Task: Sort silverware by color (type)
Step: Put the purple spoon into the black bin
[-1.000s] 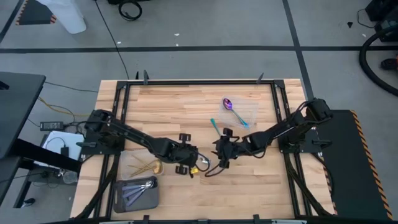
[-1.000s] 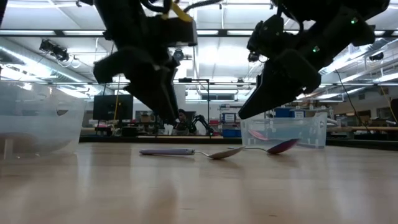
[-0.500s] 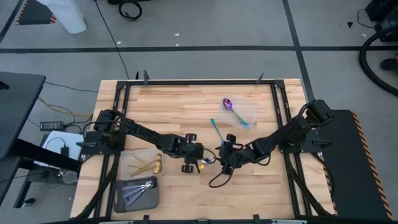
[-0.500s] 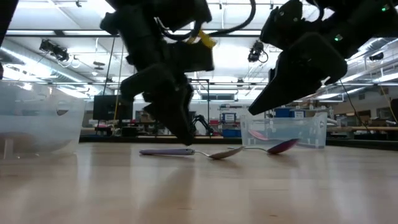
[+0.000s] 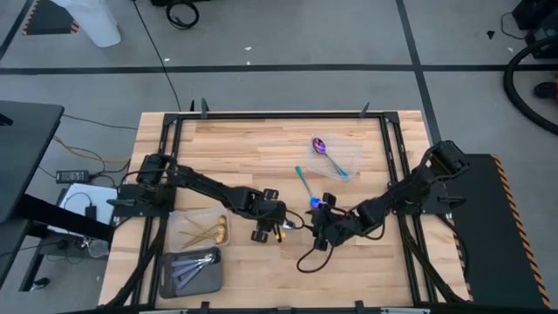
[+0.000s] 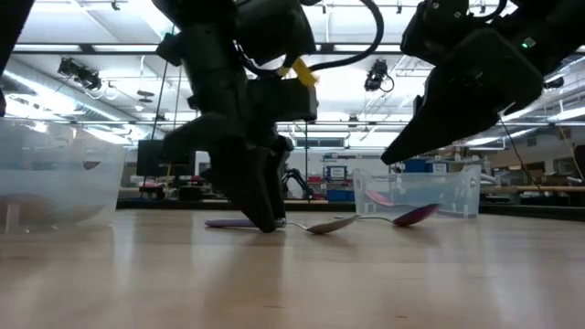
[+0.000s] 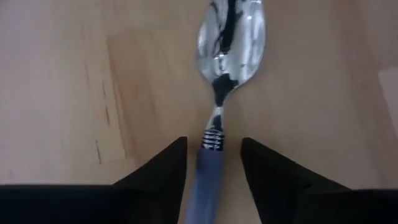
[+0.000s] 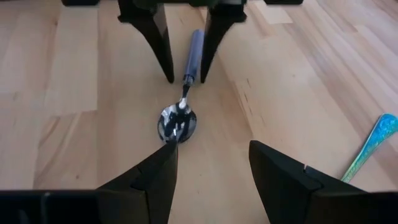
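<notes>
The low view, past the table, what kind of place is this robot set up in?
Probably a robotics lab or workshop: long ceiling strip lights, benches with monitors and gear behind the wooden table, and in the high view a concrete floor marked with black tape lines.

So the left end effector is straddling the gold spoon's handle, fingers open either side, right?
Not gold. The left end effector straddles the lavender-handled silver spoon, as the left wrist view shows. Its fingers do stand open on either side of the handle.
</notes>
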Robot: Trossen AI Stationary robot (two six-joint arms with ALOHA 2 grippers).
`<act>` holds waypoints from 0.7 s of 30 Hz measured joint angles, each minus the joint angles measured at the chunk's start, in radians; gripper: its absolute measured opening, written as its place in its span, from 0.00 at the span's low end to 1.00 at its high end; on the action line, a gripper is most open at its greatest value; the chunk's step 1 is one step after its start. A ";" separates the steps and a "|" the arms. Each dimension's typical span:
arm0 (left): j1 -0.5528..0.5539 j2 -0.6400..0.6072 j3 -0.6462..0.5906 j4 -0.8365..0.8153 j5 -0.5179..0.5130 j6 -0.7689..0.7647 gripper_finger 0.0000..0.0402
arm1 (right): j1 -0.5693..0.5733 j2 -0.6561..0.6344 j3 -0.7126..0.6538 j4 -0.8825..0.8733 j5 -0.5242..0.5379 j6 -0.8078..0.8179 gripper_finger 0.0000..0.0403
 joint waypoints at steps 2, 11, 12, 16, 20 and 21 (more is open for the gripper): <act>-0.003 0.011 0.000 -0.008 -0.004 0.024 0.35 | 0.002 0.000 0.000 -0.007 0.000 0.014 0.52; -0.005 0.022 0.000 -0.032 0.008 0.028 0.11 | 0.012 0.000 0.000 -0.013 0.014 0.037 0.52; -0.006 0.022 0.000 -0.033 0.007 0.027 0.11 | 0.012 0.000 0.000 -0.013 0.014 0.037 0.52; -0.006 0.023 -0.001 -0.035 0.007 0.027 0.11 | 0.011 0.000 0.000 -0.013 0.015 0.037 0.52; -0.006 0.023 -0.001 -0.036 0.007 0.022 0.11 | 0.011 0.000 0.000 -0.013 0.016 0.034 0.52; -0.006 0.023 -0.002 -0.036 0.007 0.018 0.11 | 0.011 0.000 0.000 -0.013 0.017 0.030 0.52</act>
